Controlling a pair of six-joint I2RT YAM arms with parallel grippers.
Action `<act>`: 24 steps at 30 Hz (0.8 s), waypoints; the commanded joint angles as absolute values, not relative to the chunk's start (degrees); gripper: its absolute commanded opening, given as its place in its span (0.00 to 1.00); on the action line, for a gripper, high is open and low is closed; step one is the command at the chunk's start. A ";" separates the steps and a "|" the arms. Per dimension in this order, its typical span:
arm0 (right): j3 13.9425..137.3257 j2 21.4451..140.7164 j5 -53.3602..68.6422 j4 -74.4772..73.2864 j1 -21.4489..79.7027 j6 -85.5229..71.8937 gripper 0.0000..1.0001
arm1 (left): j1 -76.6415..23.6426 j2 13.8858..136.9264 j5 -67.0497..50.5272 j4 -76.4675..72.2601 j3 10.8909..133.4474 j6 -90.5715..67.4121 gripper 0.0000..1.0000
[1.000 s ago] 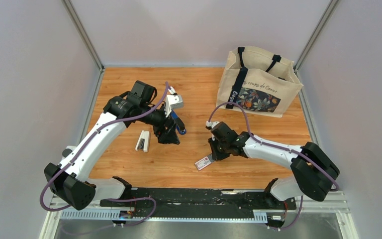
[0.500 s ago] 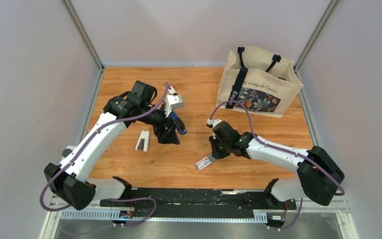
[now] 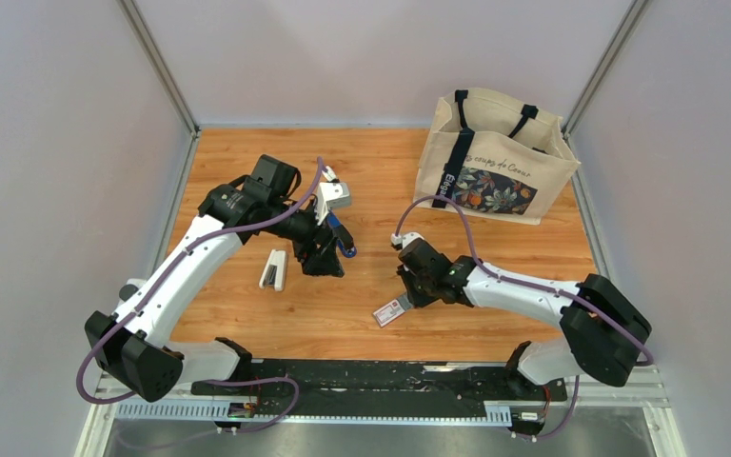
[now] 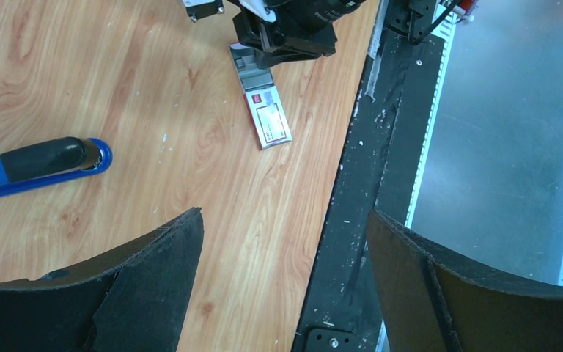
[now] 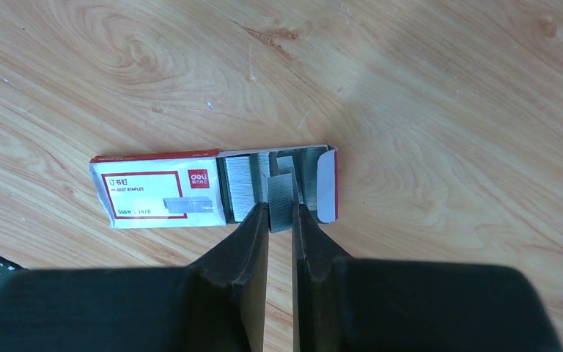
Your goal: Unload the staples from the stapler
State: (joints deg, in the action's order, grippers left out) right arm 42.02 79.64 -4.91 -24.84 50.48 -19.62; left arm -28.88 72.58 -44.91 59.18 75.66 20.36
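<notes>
The dark-blue stapler (image 3: 345, 239) lies on the table beside my left gripper (image 3: 325, 263), which partly hides it. In the left wrist view its blue and black end (image 4: 48, 164) shows at the left, outside the fingers. My left gripper (image 4: 284, 220) is open and empty above the middle of the table. My right gripper (image 3: 405, 293) is over the open end of a white and red staple box (image 3: 389, 313). In the right wrist view it (image 5: 281, 213) is shut on a grey strip of staples (image 5: 281, 196) standing in the open box (image 5: 160, 196).
A white stapler (image 3: 273, 269) lies left of my left gripper. A beige tote bag (image 3: 495, 157) stands at the back right. The black mounting rail (image 3: 381, 379) runs along the near edge. The staple box also shows in the left wrist view (image 4: 267, 121).
My right arm has shifted slightly left at the wrist, its gripper staying over the staple box. The left arm and both staplers have not moved.
</notes>
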 commanded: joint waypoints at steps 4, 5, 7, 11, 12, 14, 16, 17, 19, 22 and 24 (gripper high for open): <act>43.95 81.12 -8.79 -25.58 52.03 -18.81 0.13 | -28.65 70.66 -46.06 59.50 75.15 22.41 0.90; 43.95 81.04 -8.96 -25.40 52.03 -18.81 0.13 | -28.65 70.66 -46.23 59.50 75.06 22.33 0.89; 43.95 81.12 -8.96 -25.40 52.21 -18.81 0.13 | -28.65 70.75 -46.14 59.50 75.06 22.41 0.90; 44.03 81.47 -9.32 -25.58 52.64 -18.90 0.13 | -28.65 70.75 -46.14 59.59 75.15 22.50 0.90; 43.95 81.47 -9.66 -25.66 52.82 -18.90 0.14 | -28.65 70.75 -46.14 59.50 75.23 22.50 0.89; 44.03 81.65 -10.02 -25.84 53.08 -18.98 0.15 | -28.65 70.75 -46.23 59.59 75.32 22.50 0.89; 44.12 81.56 -10.37 -25.93 53.26 -19.07 0.19 | -28.65 70.75 -46.32 59.68 75.32 22.41 0.90; 44.21 81.74 -10.28 -26.01 53.26 -19.07 0.22 | -28.65 70.75 -46.23 59.76 75.32 22.50 0.90; 44.21 81.91 -10.55 -26.01 53.61 -19.07 0.24 | -28.65 70.66 -46.23 59.85 75.32 22.41 0.90; 44.38 82.18 -10.99 -26.19 53.96 -19.16 0.28 | -28.65 70.58 -46.32 60.03 75.32 22.59 0.90; 44.47 81.91 -11.25 -26.37 54.14 -19.34 0.29 | -28.65 70.58 -46.41 60.03 75.24 22.59 0.90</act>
State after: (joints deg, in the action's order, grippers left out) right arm 42.94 81.45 -8.99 -25.21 53.58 -19.62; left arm -28.88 72.40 -44.91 59.44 75.26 20.88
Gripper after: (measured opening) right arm 0.284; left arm 0.898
